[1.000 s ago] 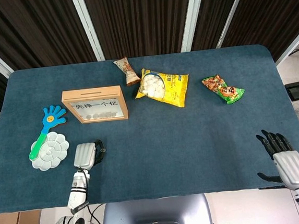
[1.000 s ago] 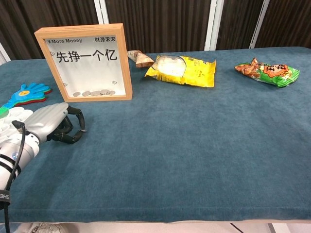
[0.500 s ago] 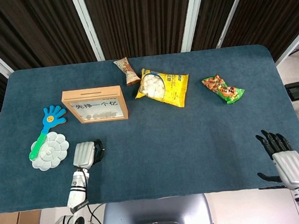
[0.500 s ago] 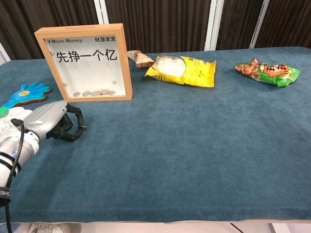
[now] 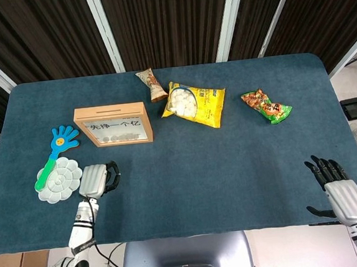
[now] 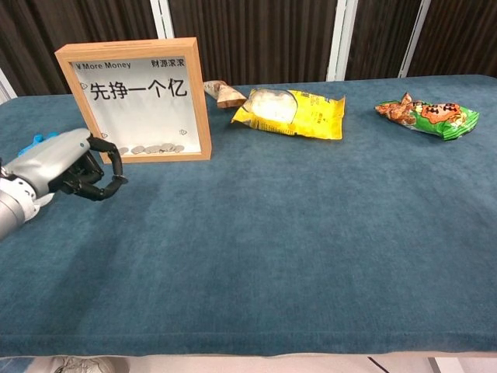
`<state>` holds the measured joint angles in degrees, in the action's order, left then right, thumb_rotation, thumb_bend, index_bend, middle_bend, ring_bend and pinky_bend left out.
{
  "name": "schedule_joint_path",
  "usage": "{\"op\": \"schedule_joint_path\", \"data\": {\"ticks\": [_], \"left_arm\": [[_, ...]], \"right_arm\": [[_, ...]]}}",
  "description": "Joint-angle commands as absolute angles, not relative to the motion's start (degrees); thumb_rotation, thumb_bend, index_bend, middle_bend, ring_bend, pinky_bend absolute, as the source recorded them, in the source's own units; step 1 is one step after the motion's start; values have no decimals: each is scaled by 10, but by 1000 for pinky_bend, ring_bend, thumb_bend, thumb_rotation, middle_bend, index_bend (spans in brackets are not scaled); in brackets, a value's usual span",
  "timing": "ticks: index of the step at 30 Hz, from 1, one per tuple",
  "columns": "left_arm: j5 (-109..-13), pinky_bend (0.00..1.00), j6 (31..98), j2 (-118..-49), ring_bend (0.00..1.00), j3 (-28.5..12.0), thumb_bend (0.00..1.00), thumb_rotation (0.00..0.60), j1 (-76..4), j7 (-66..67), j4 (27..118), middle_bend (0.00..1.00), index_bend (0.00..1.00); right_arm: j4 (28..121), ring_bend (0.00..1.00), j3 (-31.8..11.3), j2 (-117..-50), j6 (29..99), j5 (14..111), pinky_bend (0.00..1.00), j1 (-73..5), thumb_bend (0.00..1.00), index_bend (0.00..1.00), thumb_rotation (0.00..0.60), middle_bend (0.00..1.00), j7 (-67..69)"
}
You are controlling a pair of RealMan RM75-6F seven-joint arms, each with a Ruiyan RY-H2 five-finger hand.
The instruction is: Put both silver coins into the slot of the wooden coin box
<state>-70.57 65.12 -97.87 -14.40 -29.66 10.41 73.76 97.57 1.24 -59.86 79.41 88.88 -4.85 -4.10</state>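
The wooden coin box [image 5: 113,123] [image 6: 140,97] stands upright at the left of the table, its slot in the top edge and several coins lying inside at the bottom. My left hand [image 5: 96,179] [image 6: 66,163] hovers above the cloth just in front and left of the box. Its dark fingers are curled and pinch thumb to fingertip on what looks like a small silver coin, mostly hidden. My right hand [image 5: 336,188] hovers over the table's near right corner, fingers spread and empty. No loose coin shows on the cloth.
A blue hand-shaped clapper [image 5: 58,147] and a white flower-shaped dish [image 5: 58,178] lie left of my left hand. At the back are a small brown snack [image 5: 152,84], a yellow bag [image 5: 195,104] and a green-orange packet [image 5: 267,106].
My left hand has lifted off the cloth, fingers still curled. The right hand has not moved.
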Motion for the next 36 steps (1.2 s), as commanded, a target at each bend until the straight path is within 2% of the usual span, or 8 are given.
{"op": "schedule_joint_path", "data": {"ticks": [1, 3, 6, 9, 12, 17, 23, 36], "left_arm": [[-651, 1000, 631, -867, 1000, -186, 420, 600, -293, 158, 893, 1000, 604], [-602, 1000, 635, -806, 1000, -224, 420, 600, -303, 216, 973, 1000, 604], [-492, 1000, 638, -748, 1000, -291, 420, 600, -341, 299, 1038, 1000, 602], [-382, 1000, 637, -725, 1000, -332, 422, 600, -387, 347, 1048, 1000, 602], [-308, 1000, 631, -712, 1000, -353, 424, 600, -431, 376, 1031, 1000, 599], [-235, 1000, 608, -708, 1000, -364, 428, 600, -482, 378, 989, 1000, 589], [-202, 1000, 597, -717, 1000, -362, 427, 600, -526, 363, 933, 1000, 591], [-178, 1000, 545, -751, 1000, -310, 428, 600, -578, 335, 834, 1000, 594]], "right_arm": [[976, 0, 13, -599, 791, 889, 0, -50, 92, 0, 600, 0, -40], [976, 0, 12, -599, 787, 889, 0, -53, 92, 0, 600, 0, -38], [977, 0, 10, -599, 778, 887, 0, -60, 92, 0, 600, 0, -34], [977, 0, 7, -600, 773, 884, 0, -63, 92, 0, 600, 0, -30], [976, 0, 6, -599, 768, 879, 0, -66, 92, 0, 600, 0, -28], [975, 0, 5, -599, 764, 875, 0, -68, 92, 0, 600, 0, -26], [973, 0, 2, -596, 764, 868, 0, -69, 92, 0, 600, 0, -18], [971, 0, -1, -598, 751, 851, 0, -74, 92, 0, 600, 0, -22]]}}
